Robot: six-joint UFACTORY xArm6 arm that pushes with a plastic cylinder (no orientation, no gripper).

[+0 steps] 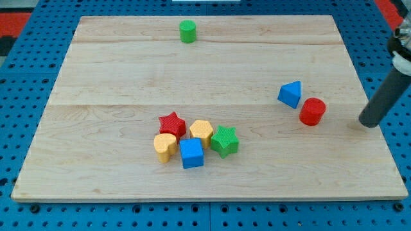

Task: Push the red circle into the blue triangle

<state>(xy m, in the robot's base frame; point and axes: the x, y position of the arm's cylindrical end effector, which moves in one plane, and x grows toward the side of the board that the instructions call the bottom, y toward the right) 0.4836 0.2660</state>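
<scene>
The red circle (313,111) is a short red cylinder at the board's right side. The blue triangle (290,94) sits just up and left of it, with a narrow gap between them. My tip (368,123) is at the lower end of the dark rod, to the right of the red circle and slightly below it, well apart from it. It touches no block.
A green circle (187,31) stands near the top edge. A cluster sits at lower centre: red star (172,123), yellow hexagon (201,131), green star (225,140), yellow heart (165,146), blue cube (191,153). The wooden board's right edge (379,122) is near my tip.
</scene>
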